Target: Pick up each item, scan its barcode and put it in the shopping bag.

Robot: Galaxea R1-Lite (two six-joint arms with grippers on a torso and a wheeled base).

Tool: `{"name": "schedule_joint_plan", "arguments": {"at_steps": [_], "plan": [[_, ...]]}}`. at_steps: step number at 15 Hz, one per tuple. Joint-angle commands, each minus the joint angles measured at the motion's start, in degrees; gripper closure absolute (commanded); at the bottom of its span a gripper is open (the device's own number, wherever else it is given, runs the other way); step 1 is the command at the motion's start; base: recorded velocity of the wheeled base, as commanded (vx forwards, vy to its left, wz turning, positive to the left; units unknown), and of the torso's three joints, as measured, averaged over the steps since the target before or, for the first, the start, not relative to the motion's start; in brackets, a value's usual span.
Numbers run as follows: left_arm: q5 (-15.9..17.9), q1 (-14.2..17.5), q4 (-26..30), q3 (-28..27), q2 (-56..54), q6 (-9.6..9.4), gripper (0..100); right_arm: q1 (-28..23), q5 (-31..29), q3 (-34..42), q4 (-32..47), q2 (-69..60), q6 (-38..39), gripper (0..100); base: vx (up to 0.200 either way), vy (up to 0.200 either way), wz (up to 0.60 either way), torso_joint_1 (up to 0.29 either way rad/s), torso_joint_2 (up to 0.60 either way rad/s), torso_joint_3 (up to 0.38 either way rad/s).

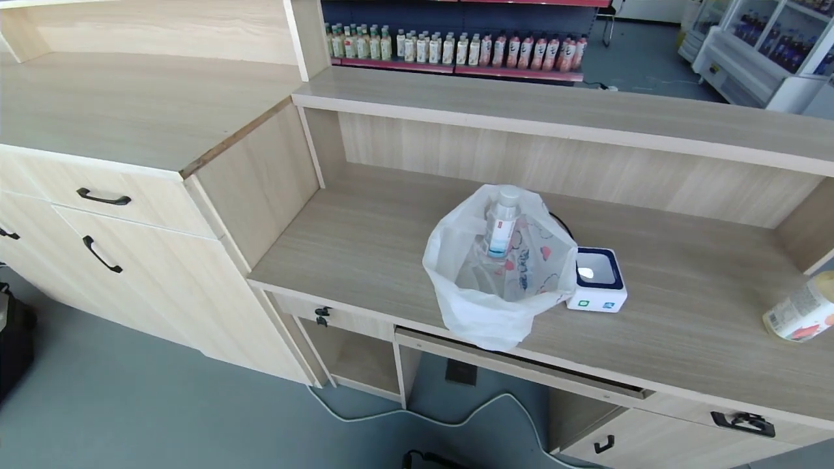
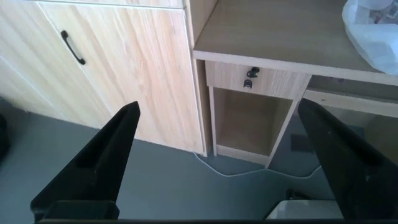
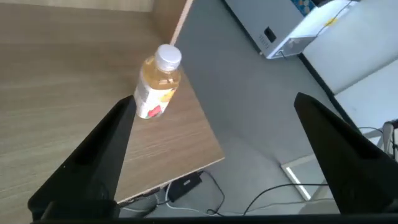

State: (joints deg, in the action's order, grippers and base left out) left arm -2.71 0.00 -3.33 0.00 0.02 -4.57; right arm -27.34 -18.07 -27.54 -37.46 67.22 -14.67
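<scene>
Shopping bag [image 1: 482, 306]: white plastic, mouth open, on counter [image 1: 365, 247] near front edge. Clear bottle [image 1: 502, 225] upright inside bag. Scanner [image 1: 599, 280]: white box, touching bag on its right. Yellow bottle [image 1: 800, 309], white cap, on counter near right end, well apart from scanner. Left gripper [image 2: 217, 106]: fingers spread, empty, above floor [image 2: 161, 180] facing cabinet [image 2: 124, 74]. Right gripper [image 3: 214, 99]: fingers spread, empty, above counter corner; yellow bottle [image 3: 157, 84] just beside one finger, not held.

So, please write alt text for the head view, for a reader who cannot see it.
A white shopping bag stands on a wooden counter with a clear bottle inside it. A small white scanner sits beside it, and a yellow bottle is near the counter's right end.
</scene>
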Motion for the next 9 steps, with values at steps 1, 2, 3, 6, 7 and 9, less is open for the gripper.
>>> {"name": "schedule_joint_plan", "arguments": {"at_steps": [1,2,3,6,7,9], "plan": [[-0.02,0.0,-0.01,0.0,-0.02,0.0,0,-2.19,-0.21,-0.85,-0.24,1.86,0.69,0,0.0,0.0,-0.6,0.007,0.0,-0.002],[-0.02,0.0,-0.01,0.0,-0.02,0.0,0,-3.68,1.37,-1.64,-0.42,3.45,2.98,0,0.0,0.0,0.0,0.0,0.0,0.0],[-0.02,0.0,-0.1,0.0,-0.02,0.0,0,-5.18,6.03,-1.99,-0.51,4.06,5.7,0,0.0,0.0,0.0,0.0,0.0,0.0],[-0.02,0.0,-0.01,0.0,-0.02,0.0,0,-8.08,14.2,-3.49,-0.42,6.08,6.32,0,0.0,0.0,0.0,0.0,0.0,0.0],[-0.11,0.0,-0.1,0.0,-0.02,0.0,0,-8.34,14.29,-4.98,-0.16,6.96,6.58,0,0.0,0.0,0.0,0.0,0.0,0.0],[-0.02,0.0,-0.01,0.0,-0.02,0.0,0,-8.87,14.73,-6.74,-0.07,7.75,9.48,0,0.0,0.0,0.0,0.0,0.0,0.0]]}}
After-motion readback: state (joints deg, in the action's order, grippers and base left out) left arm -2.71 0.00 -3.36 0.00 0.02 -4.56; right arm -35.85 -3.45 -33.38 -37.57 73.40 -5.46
